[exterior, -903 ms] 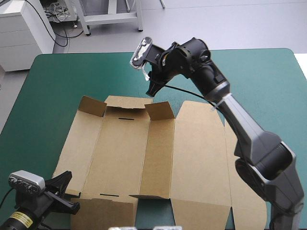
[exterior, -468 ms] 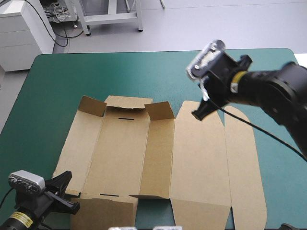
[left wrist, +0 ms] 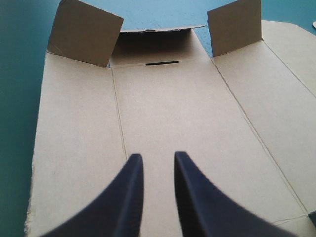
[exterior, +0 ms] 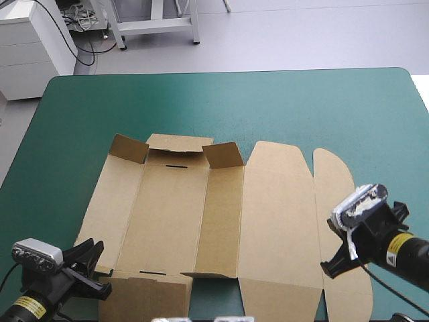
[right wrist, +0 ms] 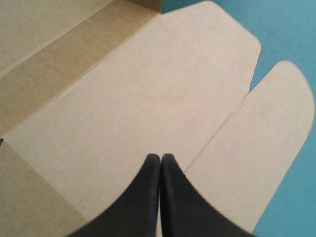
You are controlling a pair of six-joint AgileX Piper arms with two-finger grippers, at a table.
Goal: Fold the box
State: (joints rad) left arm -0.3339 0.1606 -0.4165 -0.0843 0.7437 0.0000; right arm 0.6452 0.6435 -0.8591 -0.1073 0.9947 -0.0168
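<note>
The brown box (exterior: 275,215) lies opened out on the teal-green cover. Two small corner flaps (exterior: 129,147) (exterior: 223,154) stand raised at its far end, and the lid panel with its rounded tab (exterior: 335,181) lies flat at the right. My left gripper (exterior: 104,268) hovers at the box's near left corner. In the left wrist view its gripper (left wrist: 158,165) is open by a narrow gap over the base panel (left wrist: 168,113), with nothing between the fingers. My right gripper (exterior: 328,268) is over the lid's near right part. In the right wrist view its gripper (right wrist: 160,159) is shut in one point above the lid (right wrist: 123,108), holding nothing.
The teal-green cover (exterior: 268,107) shows beyond the box as far as the table's far edge, and to the left of the box (exterior: 60,168). The table's right edge runs close to my right arm (exterior: 402,255).
My right arm has swung back from the box's far edge to its near right corner, and its fingers have shut. My left gripper's fingers have parted a little; that arm has stayed in place.
</note>
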